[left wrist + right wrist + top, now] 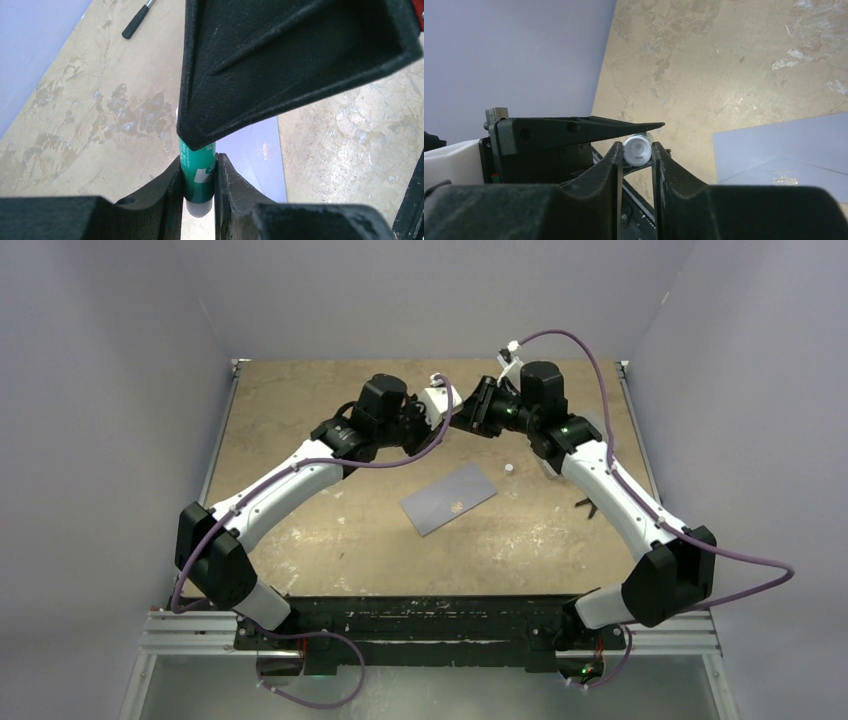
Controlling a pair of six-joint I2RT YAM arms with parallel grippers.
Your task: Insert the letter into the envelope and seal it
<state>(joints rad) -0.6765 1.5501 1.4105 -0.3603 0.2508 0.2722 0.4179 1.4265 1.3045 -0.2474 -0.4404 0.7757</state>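
Observation:
The grey-blue envelope (449, 498) lies flat on the table's middle, a small gold mark on its face; it also shows in the left wrist view (255, 152) and the right wrist view (784, 147). The cream letter is out of view. Both grippers meet in the air beyond the envelope. My left gripper (450, 412) is shut on the body of a green glue stick (198, 172). My right gripper (467, 417) is shut on the stick's white round end (638, 150). Its finger (280, 65) hides the stick's upper part in the left wrist view.
A small white cap-like piece (509, 469) sits on the table just right of the envelope. A black tool (587, 505) lies further right, beside the right arm; another thing's black handle shows in the left wrist view (136, 21). Grey walls enclose the table.

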